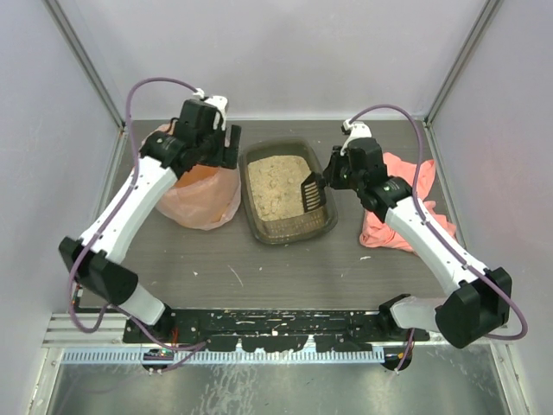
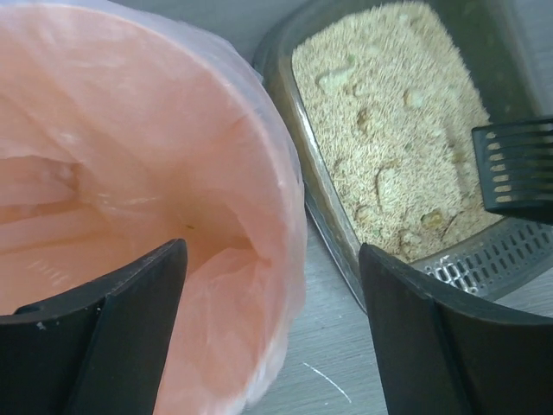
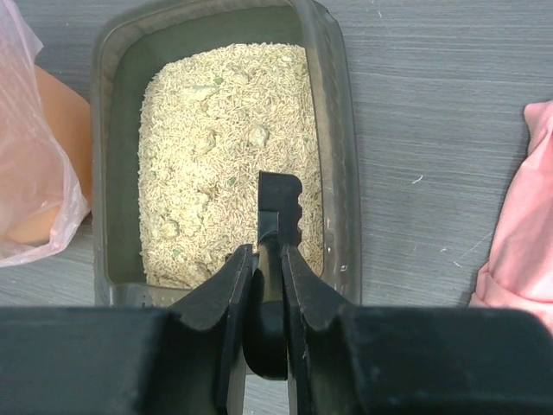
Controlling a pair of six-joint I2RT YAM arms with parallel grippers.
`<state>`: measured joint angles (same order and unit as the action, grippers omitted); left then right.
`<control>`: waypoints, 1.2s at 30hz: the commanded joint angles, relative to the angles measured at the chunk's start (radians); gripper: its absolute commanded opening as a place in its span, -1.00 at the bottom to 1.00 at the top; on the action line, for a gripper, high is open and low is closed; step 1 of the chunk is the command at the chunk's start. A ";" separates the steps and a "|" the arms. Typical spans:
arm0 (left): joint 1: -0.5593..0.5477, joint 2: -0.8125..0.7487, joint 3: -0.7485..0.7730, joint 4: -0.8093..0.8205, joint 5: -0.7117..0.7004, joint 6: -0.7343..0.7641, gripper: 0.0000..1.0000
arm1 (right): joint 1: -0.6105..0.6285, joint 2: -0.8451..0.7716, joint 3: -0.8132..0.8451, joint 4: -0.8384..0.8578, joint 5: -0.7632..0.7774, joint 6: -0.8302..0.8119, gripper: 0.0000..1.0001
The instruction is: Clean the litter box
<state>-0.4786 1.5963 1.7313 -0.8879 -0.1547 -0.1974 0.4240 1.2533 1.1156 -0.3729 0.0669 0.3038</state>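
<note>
- A grey wood-grain worktop [image 1: 285, 268] sits inside pale, plain walls, with the two arm bases at its near edge.
- The right pincer [image 3: 264, 252] is clenched on the handle of a black slotted scoop [image 1: 313, 192], with both fingers pressed against it.
- The wrist view shows the scoop edge-on, reaching out from the fingers over the near right part of the litter [image 3: 225, 147]. Whether its blade touches the grains cannot be told.
- The litter box [image 1: 289, 229] lies in the middle of the worktop between the two arms, its long side running away from the bases.
- It is a shallow, dark olive tray with rounded corners. Beige granular litter, with a few paler clumps, covers most of its floor.
- At its near end the litter stops short, and a slotted grey surface shows there.
- The left pincer [image 2: 272, 251] is released. Its fingers stand wide apart with nothing between them.
- It hangs above the right-hand rim of a round bin [image 1: 203, 203] lined with a peach-pink bag. One finger is over the bag's inside and the other is over the strip of worktop towards the litter box.
- The bin stands just beside the litter box on its left, and the bag's loose plastic comes close to the tray's rim.
- A crumpled pink cloth [image 1: 406, 220] lies on the worktop right of the litter box, apart from it and partly under the right arm.
</note>
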 commanded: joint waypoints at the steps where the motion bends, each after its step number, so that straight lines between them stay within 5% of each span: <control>1: -0.002 -0.220 -0.059 0.120 -0.066 0.021 0.69 | 0.000 0.028 0.096 -0.007 0.029 -0.045 -0.98; 10: -0.002 -0.630 -0.431 0.307 -0.095 0.029 1.00 | 0.001 0.194 0.278 -0.089 0.023 -0.117 -0.98; 14: -0.002 -0.742 -0.537 0.369 -0.126 0.037 0.96 | 0.012 0.307 0.399 -0.150 0.029 -0.172 -0.98; 26: 0.001 -0.858 -0.634 0.440 -0.166 0.050 0.96 | 0.165 0.600 0.757 -0.366 0.377 -0.326 -0.98; 36: 0.019 -0.893 -0.646 0.426 -0.214 0.051 0.96 | 0.246 0.745 0.895 -0.437 0.564 -0.342 -0.98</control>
<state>-0.4740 0.7212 1.0878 -0.5274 -0.3481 -0.1589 0.6651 1.9926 1.9289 -0.7818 0.5117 -0.0147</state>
